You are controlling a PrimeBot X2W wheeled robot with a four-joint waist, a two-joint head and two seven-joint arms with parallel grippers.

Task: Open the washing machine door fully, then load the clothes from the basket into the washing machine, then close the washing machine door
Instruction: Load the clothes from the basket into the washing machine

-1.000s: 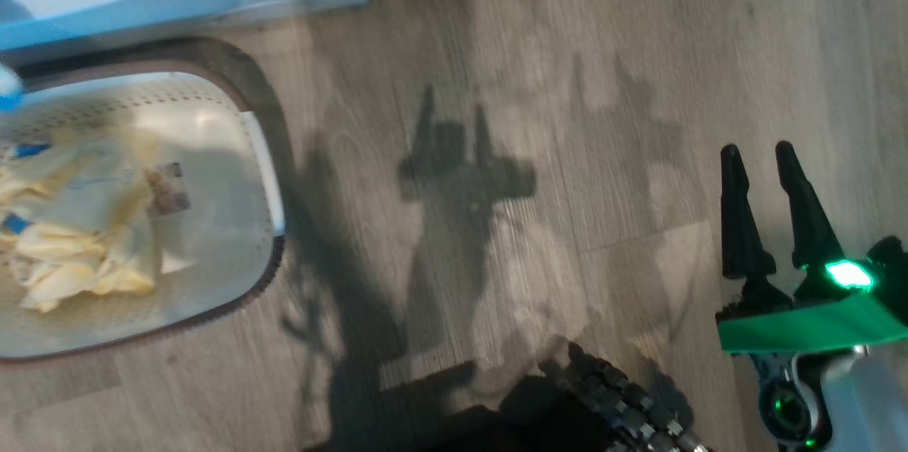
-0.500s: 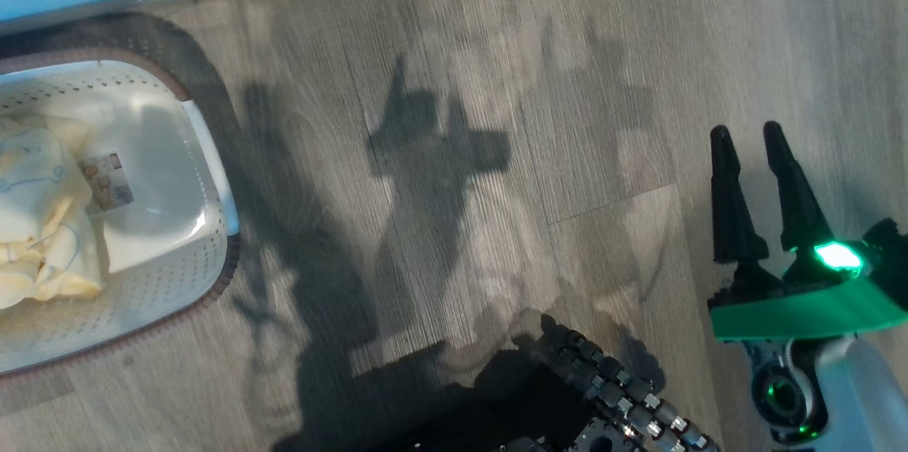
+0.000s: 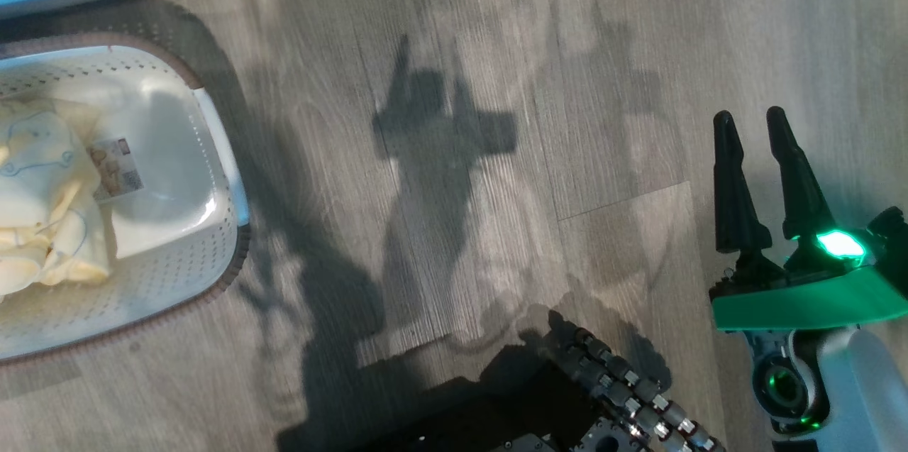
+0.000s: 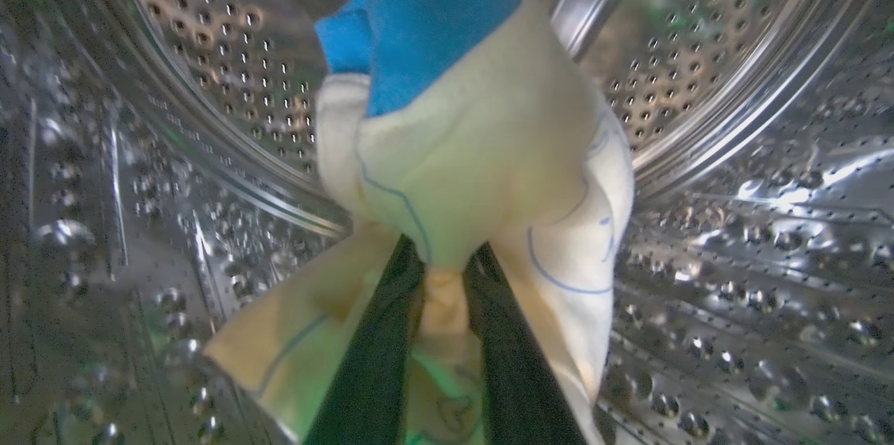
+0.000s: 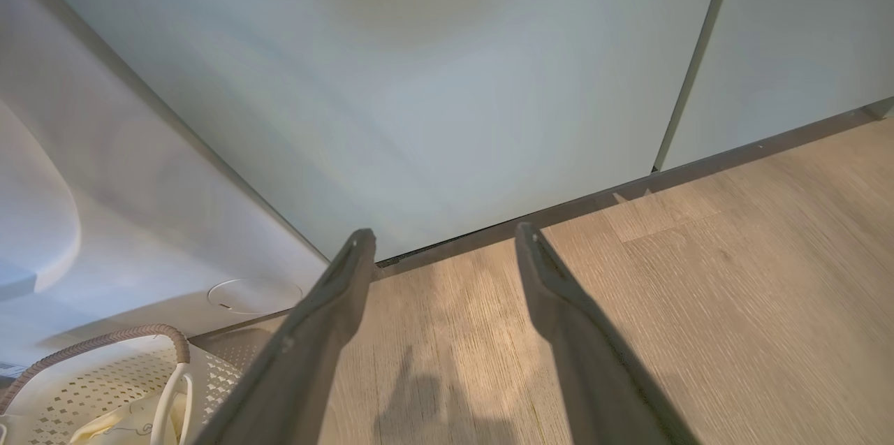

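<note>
The left end effector point(image 4: 447, 258) is inside the steel drum point(image 4: 733, 47) of the washing machine, closed on a pale yellow garment point(image 4: 475, 151) with a blue part that bulges ahead of the fingertips toward the back of the drum, so I judge it only needs to let go here. The other clothes point(image 3: 42, 204) lie in the basket point(image 3: 213, 260) at the robot's left, well apart from the right end effector point(image 3: 749, 118), which is open and empty over the floor point(image 3: 539, 47), so the left arm is the nearer one
</note>
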